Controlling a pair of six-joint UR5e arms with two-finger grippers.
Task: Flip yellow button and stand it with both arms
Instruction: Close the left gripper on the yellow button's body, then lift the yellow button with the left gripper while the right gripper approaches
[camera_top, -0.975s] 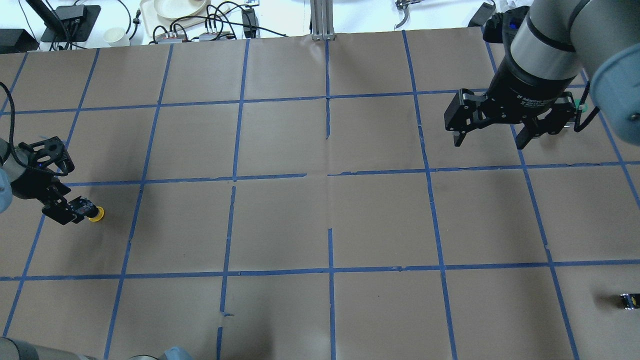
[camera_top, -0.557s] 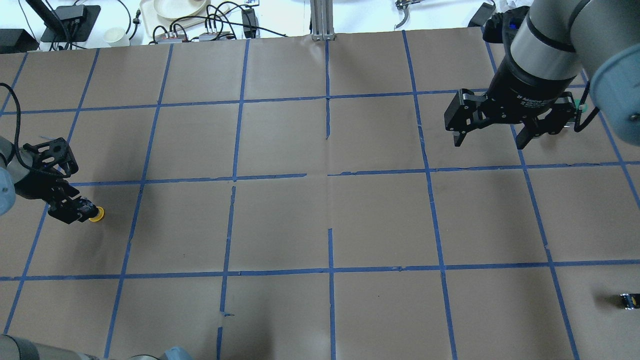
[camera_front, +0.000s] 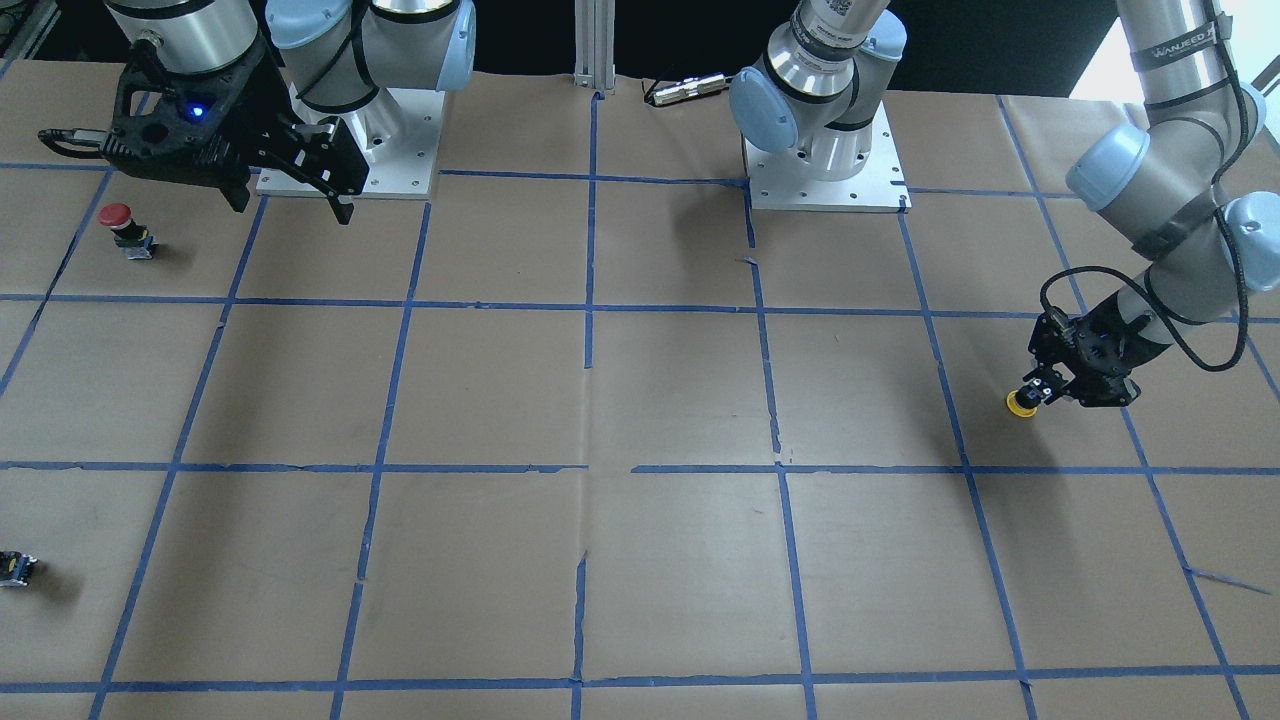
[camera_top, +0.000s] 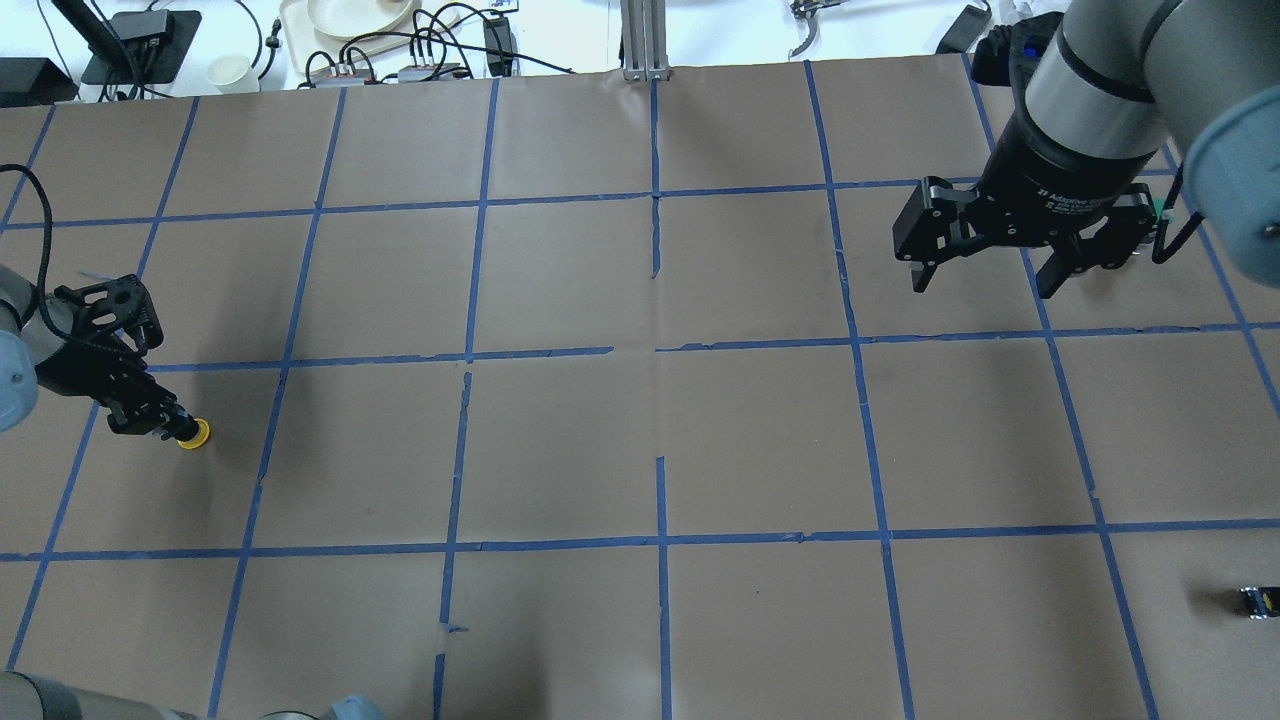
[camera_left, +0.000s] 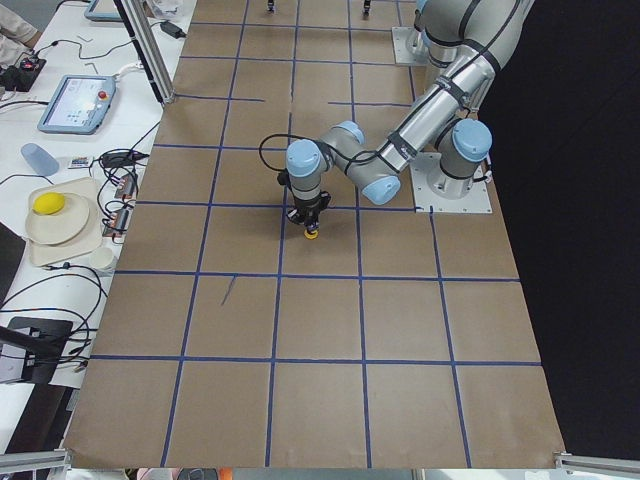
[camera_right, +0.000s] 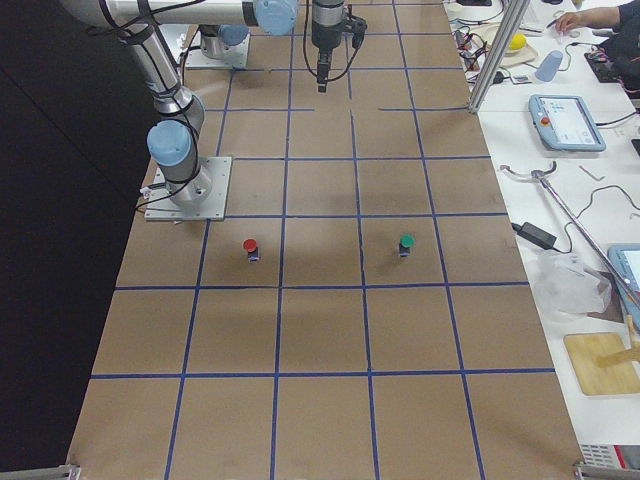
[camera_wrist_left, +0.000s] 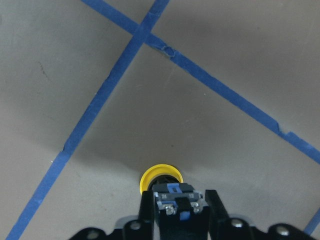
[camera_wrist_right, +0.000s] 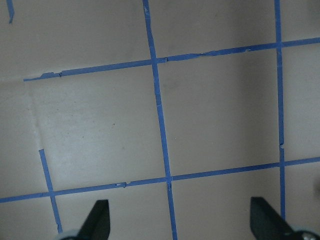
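The yellow button sits cap-down near the table's left edge. Its round yellow cap faces the paper, and the left gripper pinches its grey-black contact block. The right gripper hovers toward the right edge, fingers spread wide.

This is a robotics lab. The left arm and the right arm are bolted through metal plates onto a big table. The table is covered in brown paper and marked into squares with blue tape. An aluminium post stands at its far edge. White benches alongside carry control tablets, tangled cables and power strips. A tray and a paper cup sit among them.
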